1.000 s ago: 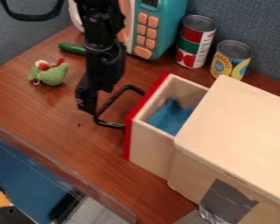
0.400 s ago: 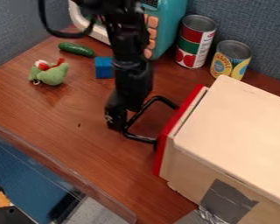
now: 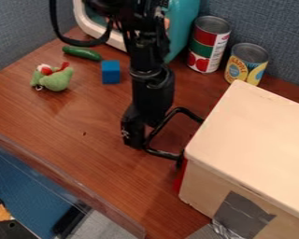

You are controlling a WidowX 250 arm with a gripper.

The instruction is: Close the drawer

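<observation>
The black gripper (image 3: 138, 140) hangs low over the table, at the outer side of the drawer's black handle (image 3: 166, 152), and seems to touch it. The drawer's red front (image 3: 181, 176) shows as a narrow strip tucked against the lower left edge of the pale wooden box (image 3: 252, 135). No gap into the drawer is visible. The lid's overhang hides most of the front.
On the brown table (image 3: 71, 123) lie a blue block (image 3: 110, 72), a green plush toy (image 3: 56, 79) and a cucumber (image 3: 81, 52). Two cans (image 3: 208, 44) and a teal toy microwave (image 3: 180, 28) stand behind. A clear-walled bin (image 3: 58, 182) is at the lower left.
The gripper has moved right and down in the view, and the drawer has slid into the box. Its blue contents are no longer visible, and the blue block has been uncovered behind the arm.
</observation>
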